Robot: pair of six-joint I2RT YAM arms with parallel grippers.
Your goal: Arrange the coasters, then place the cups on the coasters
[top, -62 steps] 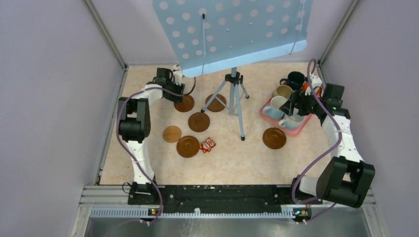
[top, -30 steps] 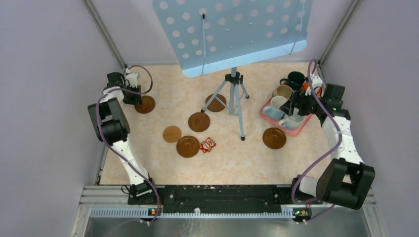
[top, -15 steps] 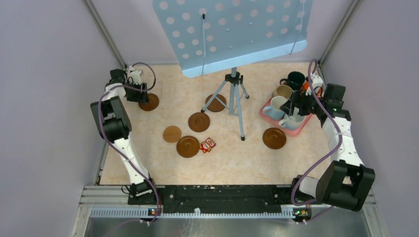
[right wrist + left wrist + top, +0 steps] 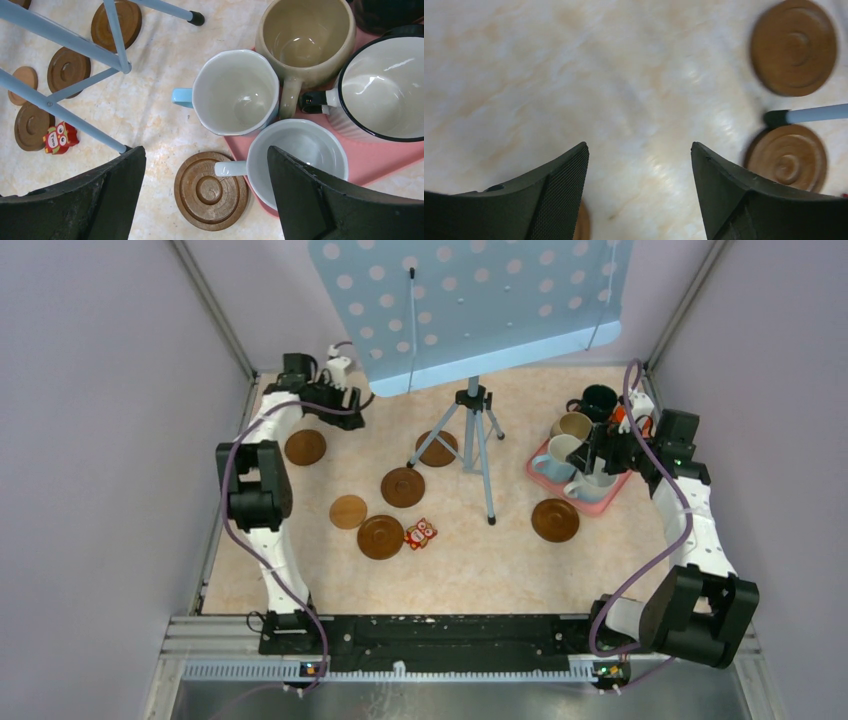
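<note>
On the left gripper (image 4: 639, 192) the jaws stand wide with nothing between them, only bare worktop (image 4: 574, 75) below. Off to one side lie two dark coasters (image 4: 793, 47), a tripod leg (image 4: 809, 115) poking in between them. The right gripper (image 4: 205, 195) hangs with jaws wide and empty over the cups (image 4: 235, 92), clustered at the pink tray (image 4: 380, 160). One coaster (image 4: 211, 190) sits just beside that tray, under a white cup's handle. The rest are scattered left of centre.

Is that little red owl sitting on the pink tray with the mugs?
No, the red owl lies on the table beside a dark coaster, well away from the pink tray.
</note>
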